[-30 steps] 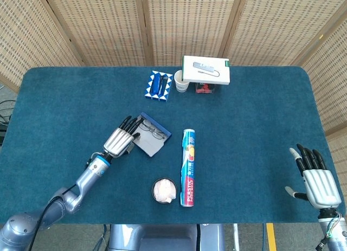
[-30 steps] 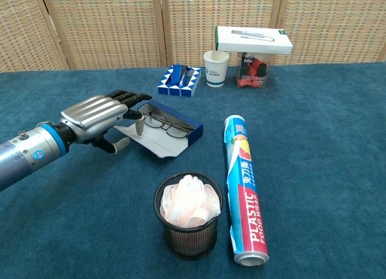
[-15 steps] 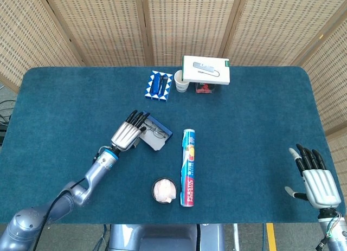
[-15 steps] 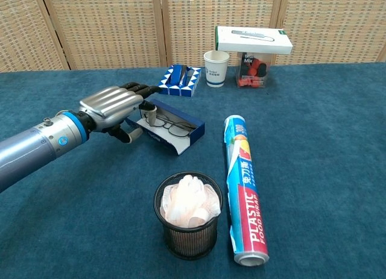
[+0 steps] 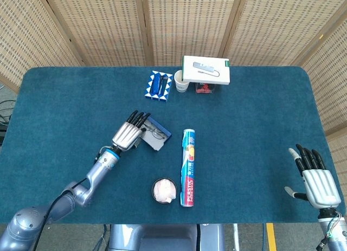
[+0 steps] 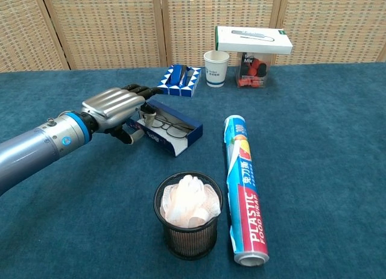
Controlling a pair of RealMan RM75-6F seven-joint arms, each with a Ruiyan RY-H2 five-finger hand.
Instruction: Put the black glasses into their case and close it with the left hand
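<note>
The blue glasses case (image 5: 159, 138) (image 6: 183, 136) lies open on the blue cloth left of centre, with the black glasses (image 5: 157, 133) (image 6: 166, 129) inside it. My left hand (image 5: 129, 134) (image 6: 113, 106) is at the case's left end. It holds the grey lid (image 6: 136, 131) tilted up, thumb beneath and fingers stretched over the case's far edge. My right hand (image 5: 314, 180) hovers at the table's front right corner with fingers spread and nothing in it; the chest view does not show it.
A plastic wrap roll (image 5: 188, 167) (image 6: 244, 185) lies just right of the case. A black mesh cup (image 5: 164, 190) (image 6: 189, 216) with a white wad stands in front. At the back are a blue-white puzzle (image 5: 159, 85), a paper cup (image 5: 181, 81) and a white box (image 5: 206, 70).
The left hand moved right onto the case and raised the flat-lying lid, which now stands tilted over the case. The right hand stayed still.
</note>
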